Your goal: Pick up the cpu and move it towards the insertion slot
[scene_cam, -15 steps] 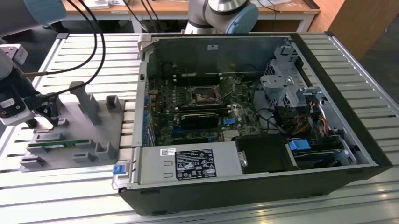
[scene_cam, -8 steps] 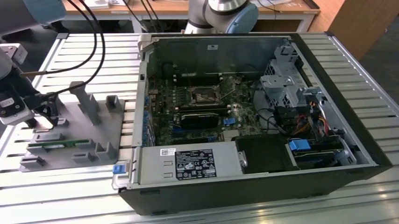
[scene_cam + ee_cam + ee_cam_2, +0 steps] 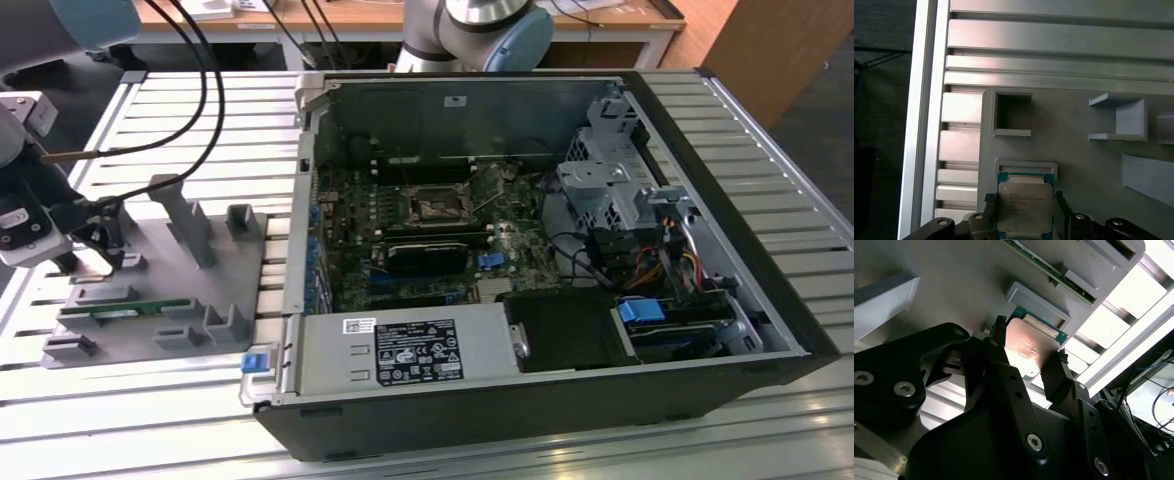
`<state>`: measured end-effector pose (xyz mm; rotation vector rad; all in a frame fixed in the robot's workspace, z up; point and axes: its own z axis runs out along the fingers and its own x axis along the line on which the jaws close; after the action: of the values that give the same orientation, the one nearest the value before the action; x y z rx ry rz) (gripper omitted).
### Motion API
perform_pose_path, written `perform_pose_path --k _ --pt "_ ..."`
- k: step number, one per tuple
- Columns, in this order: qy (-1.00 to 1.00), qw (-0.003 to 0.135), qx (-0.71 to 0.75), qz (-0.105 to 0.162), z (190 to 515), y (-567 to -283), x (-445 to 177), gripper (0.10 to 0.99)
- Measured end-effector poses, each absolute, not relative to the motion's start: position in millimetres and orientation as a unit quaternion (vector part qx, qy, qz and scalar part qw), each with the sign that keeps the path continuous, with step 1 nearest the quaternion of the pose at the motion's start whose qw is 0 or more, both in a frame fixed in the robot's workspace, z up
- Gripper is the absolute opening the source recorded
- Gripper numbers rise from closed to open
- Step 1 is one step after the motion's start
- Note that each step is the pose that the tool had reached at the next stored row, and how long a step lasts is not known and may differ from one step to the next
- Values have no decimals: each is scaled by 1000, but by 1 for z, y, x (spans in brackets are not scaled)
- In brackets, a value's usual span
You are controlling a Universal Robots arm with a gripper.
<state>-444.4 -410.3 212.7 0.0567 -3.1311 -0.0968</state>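
Silver-topped, the cpu (image 3: 1025, 207) sits between your tool's (image 3: 1024, 199) black fingers (image 3: 1054, 375). They appear clamped on its two opposite edges, a hold that should keep the flat chip level. It is at the grey fixture plate (image 3: 167, 300) on the exterior view's left. The insertion slot (image 3: 438, 205) lies well apart, mid-frame inside the computer case (image 3: 534, 400).
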Motion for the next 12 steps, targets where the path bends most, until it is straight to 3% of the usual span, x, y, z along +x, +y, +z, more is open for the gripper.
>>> perform_pose_path --k 12 --pt "-999 4 18 -31 216 -410 -444 529"
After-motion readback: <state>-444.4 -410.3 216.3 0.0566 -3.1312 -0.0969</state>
